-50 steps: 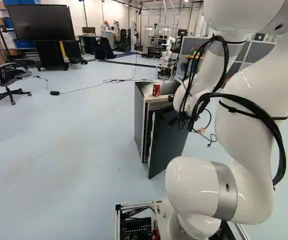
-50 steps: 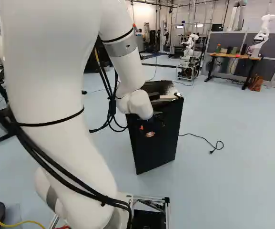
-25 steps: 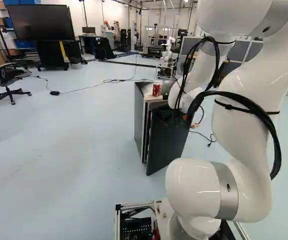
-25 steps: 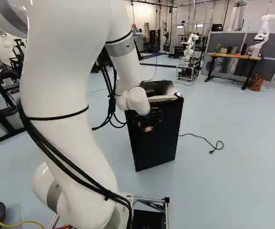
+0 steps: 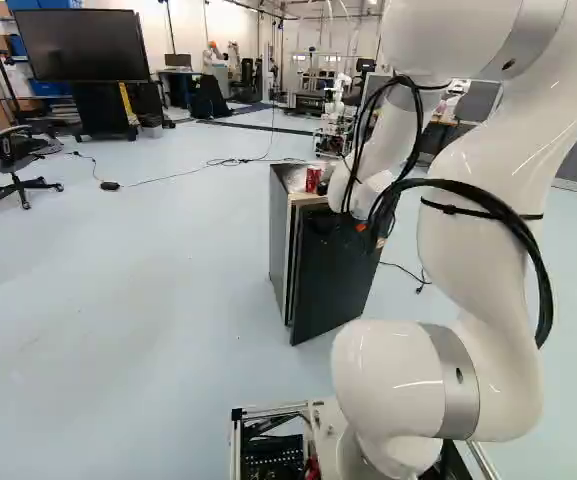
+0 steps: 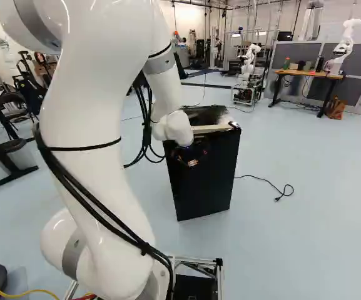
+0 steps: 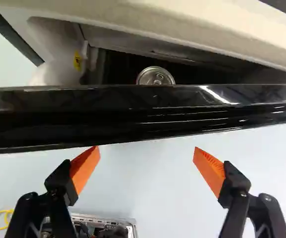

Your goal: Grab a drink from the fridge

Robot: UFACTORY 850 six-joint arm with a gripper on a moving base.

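The small fridge (image 5: 279,225) stands ahead with its dark door (image 5: 330,285) partly open. At the door's outer face, near its top, is my gripper (image 6: 191,156). In the wrist view the gripper (image 7: 146,156) is open, nothing between its orange pads, and the glossy black top edge of the door (image 7: 133,116) runs just ahead of the fingertips. Beyond that edge, in the gap between door and fridge body, shows the round silver lid of a can (image 7: 155,77); its lower part is hidden. A red can (image 5: 313,180) rests on top of the fridge.
A cable with a plug (image 6: 280,192) lies on the floor beside the fridge. Farther back are a wooden-topped table (image 6: 308,74) with another robot, and a second robot (image 6: 249,62) on a frame. An office chair (image 5: 16,165) and a large screen (image 5: 80,45) stand at the left.
The door has swung toward the fridge body, narrowing its gap. My arm has shifted left in the left base view, the gripper staying by the door. The base and the red can have not moved.
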